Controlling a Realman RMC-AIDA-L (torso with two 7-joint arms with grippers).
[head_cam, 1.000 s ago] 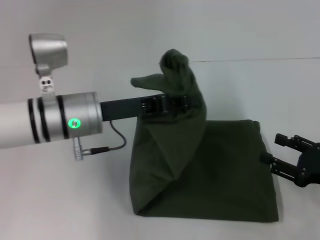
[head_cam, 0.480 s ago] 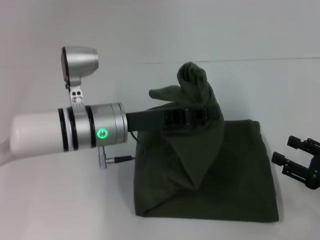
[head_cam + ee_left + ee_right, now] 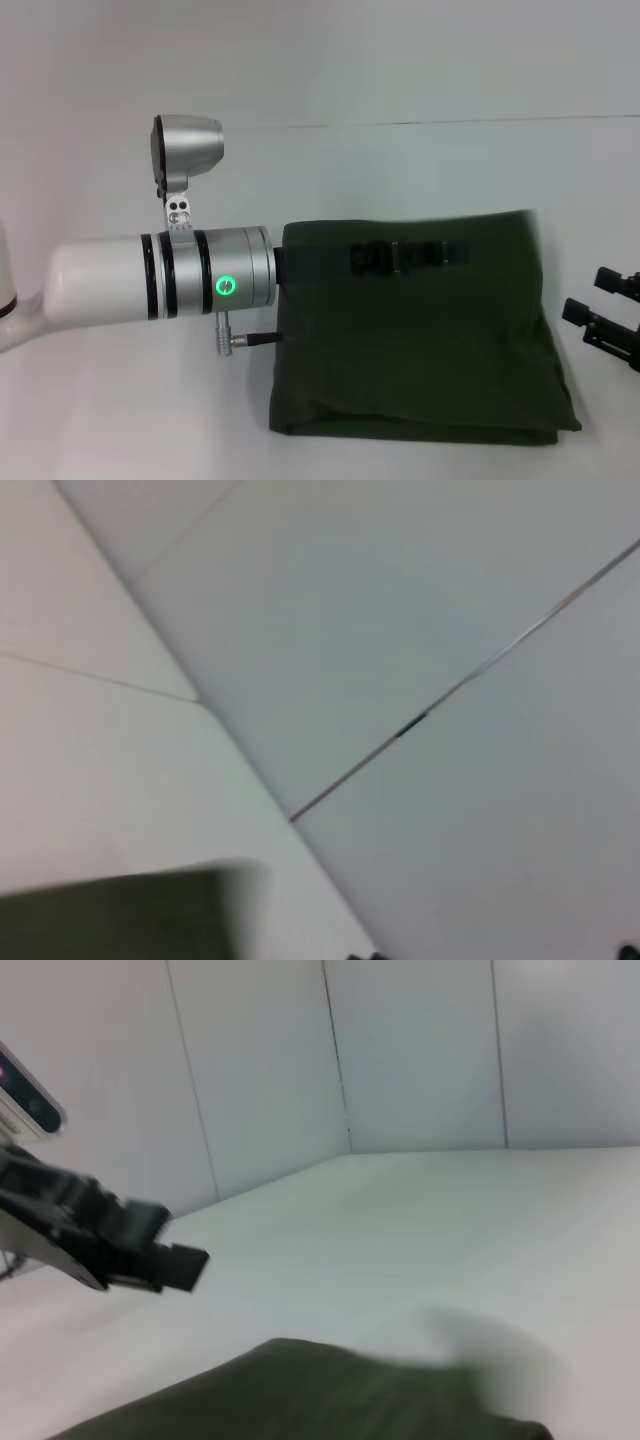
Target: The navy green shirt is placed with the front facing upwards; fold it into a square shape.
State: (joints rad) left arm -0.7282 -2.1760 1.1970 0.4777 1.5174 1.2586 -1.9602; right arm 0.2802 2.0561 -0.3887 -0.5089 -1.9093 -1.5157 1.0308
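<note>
Dark olive-green soft cloth shirt is lying as a near-square folded stack on the matte white tabletop, left claw hovering over its far edge, fingers can't tell, right claw idling spread beside it; limp top layer risks snagging and dragging open on withdrawal.

navy green shirt; dark olive; folded roughly square; lying flat
</note>
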